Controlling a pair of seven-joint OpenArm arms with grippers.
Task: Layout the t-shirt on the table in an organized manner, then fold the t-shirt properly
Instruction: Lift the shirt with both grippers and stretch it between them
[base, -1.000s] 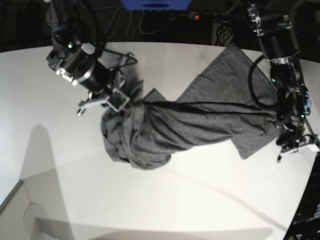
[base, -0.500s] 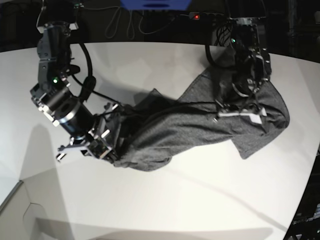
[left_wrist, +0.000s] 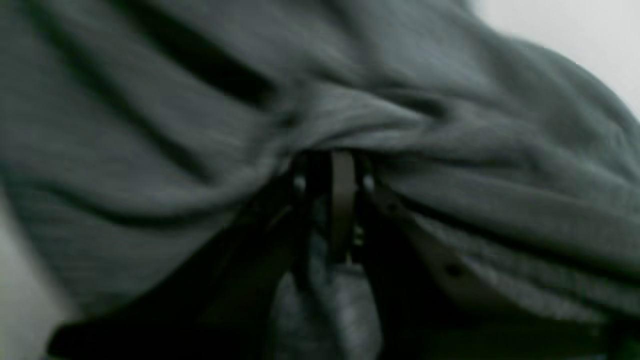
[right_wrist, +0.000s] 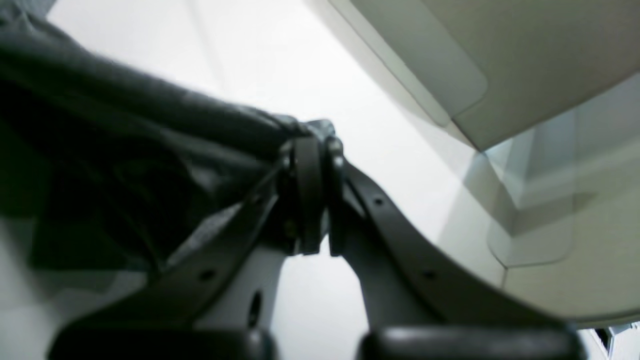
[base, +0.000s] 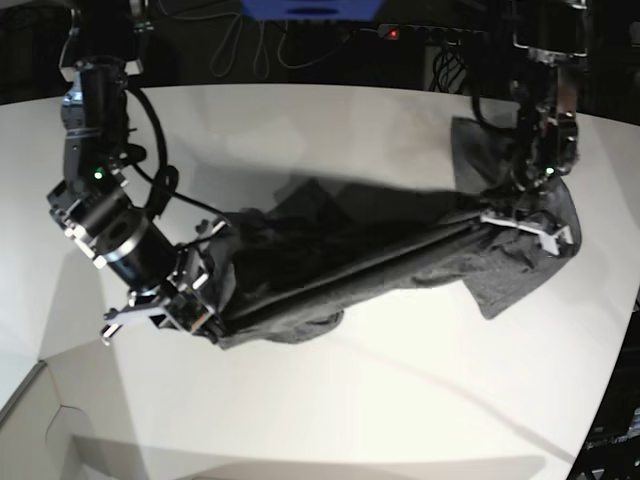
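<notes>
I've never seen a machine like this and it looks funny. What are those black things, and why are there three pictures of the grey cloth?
The black things are two robot arms. Each ends in a pincher called a gripper. One picture looks down from above on a big white table. The other two come from little cameras on the arms' wrists, so they look very close and blurry. The cloth is a grey t-shirt. The right gripper is pinched shut on one end of it, and the left gripper is pinched shut on the other end. Between them the shirt is pulled out long, still bunched and wrinkly, not yet flat.

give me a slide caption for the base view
Both end effectors stretch the t-shirt above the table.
</notes>
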